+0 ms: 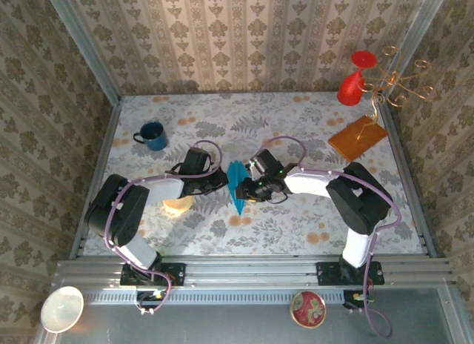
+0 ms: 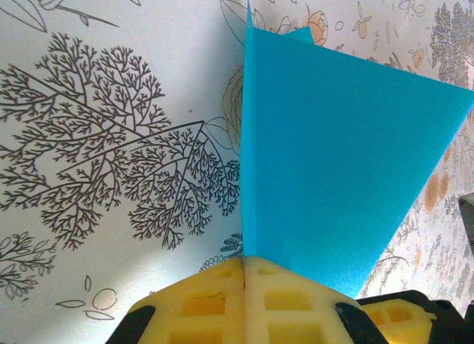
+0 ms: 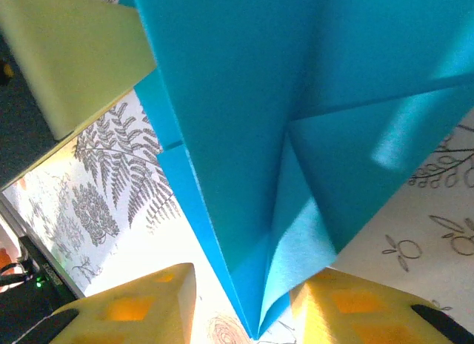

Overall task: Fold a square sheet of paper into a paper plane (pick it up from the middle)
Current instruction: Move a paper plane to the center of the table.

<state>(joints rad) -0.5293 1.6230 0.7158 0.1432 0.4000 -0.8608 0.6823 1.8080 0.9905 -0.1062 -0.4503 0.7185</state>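
Seen from the left wrist, the teal-blue folded paper plane (image 2: 333, 173) runs off the right edge. Its lower margin is lost in the seam of the left gripper (image 2: 244, 266), whose yellow fingers (image 2: 200, 307) are cropped by the bottom edge. A dark object (image 2: 466, 218) at the right edge is cut too short to identify.

From the right wrist, the plane overruns the top and right edges. The bottom edge crops the right gripper (image 3: 248, 285), and whether it touches the paper cannot be told. A pale yellow block (image 3: 67, 55) is cut off at the top-left corner.

Overhead, a pale orange round object (image 1: 176, 206) lies half hidden under the left arm (image 1: 148, 190).
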